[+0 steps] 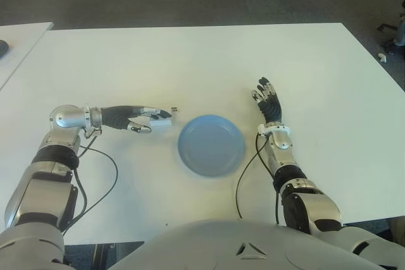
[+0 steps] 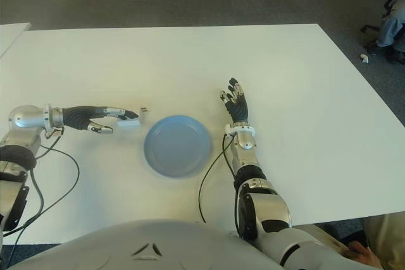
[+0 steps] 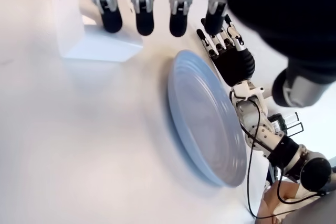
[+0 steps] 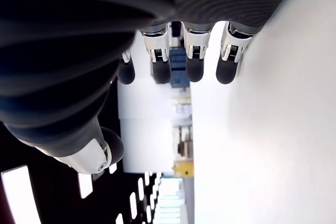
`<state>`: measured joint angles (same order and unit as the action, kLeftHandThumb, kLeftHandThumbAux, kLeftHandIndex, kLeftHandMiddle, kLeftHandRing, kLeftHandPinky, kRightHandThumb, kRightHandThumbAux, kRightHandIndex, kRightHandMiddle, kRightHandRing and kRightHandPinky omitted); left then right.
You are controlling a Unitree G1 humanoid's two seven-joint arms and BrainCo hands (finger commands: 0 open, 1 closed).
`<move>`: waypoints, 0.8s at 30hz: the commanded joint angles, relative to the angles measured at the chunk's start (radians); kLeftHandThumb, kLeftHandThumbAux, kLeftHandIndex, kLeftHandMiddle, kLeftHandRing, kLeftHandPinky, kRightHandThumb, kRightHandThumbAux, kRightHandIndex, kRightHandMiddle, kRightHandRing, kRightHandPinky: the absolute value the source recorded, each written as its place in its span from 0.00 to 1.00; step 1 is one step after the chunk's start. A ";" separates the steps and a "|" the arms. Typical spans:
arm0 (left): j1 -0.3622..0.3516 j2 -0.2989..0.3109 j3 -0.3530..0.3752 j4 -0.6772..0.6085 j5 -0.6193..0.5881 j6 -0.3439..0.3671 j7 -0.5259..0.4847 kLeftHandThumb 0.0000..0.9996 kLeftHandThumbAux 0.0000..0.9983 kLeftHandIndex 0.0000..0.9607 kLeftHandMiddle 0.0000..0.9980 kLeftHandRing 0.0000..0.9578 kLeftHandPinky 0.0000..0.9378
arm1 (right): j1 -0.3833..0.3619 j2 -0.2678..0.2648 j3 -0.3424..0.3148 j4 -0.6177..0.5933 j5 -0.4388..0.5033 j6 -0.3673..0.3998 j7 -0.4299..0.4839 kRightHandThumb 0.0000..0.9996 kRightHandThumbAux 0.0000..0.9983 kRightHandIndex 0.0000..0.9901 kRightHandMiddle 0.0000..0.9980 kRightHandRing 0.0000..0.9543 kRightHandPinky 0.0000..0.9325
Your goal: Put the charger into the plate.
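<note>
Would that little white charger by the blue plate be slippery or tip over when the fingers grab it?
The charger looks like a stiff, smooth-sided block, so it may slip somewhat. It lies flat on the table, so tipping seems unlikely. The left hand is at it, fingers spread above it, without gripping.

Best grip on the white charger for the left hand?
Pinch the charger across its flat white body, coming from above. It lies on the table left of the plate, prongs pointing away from the left hand, whose fingers hang open over it.
</note>
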<state>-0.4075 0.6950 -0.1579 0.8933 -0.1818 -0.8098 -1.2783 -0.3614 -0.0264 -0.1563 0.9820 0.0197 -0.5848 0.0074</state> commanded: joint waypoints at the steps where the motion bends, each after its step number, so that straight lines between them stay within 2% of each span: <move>1: 0.069 0.000 0.034 -0.179 0.011 -0.004 0.080 0.00 0.41 0.00 0.00 0.00 0.00 | 0.178 0.029 -0.011 0.124 0.025 0.130 0.015 0.05 0.66 0.00 0.05 0.06 0.08; 4: 0.093 0.003 0.056 -0.253 0.019 -0.007 0.127 0.00 0.42 0.00 0.00 0.00 0.00 | 0.178 0.027 -0.013 0.125 0.027 0.127 0.022 0.07 0.65 0.00 0.05 0.06 0.09; 8: 0.108 0.007 0.058 -0.290 0.029 0.012 0.151 0.00 0.42 0.00 0.00 0.00 0.00 | 0.177 0.023 -0.014 0.126 0.027 0.124 0.028 0.08 0.64 0.00 0.05 0.06 0.09; 24: 0.115 0.003 0.054 -0.321 0.049 0.042 0.179 0.00 0.42 0.00 0.00 0.00 0.00 | 0.178 0.011 -0.024 0.146 0.038 0.071 0.084 0.13 0.61 0.00 0.06 0.07 0.10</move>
<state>-0.3154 0.6944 -0.1003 0.5862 -0.1582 -0.7852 -1.1216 -0.3612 -0.0304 -0.1629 0.9831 0.0336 -0.5956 0.0763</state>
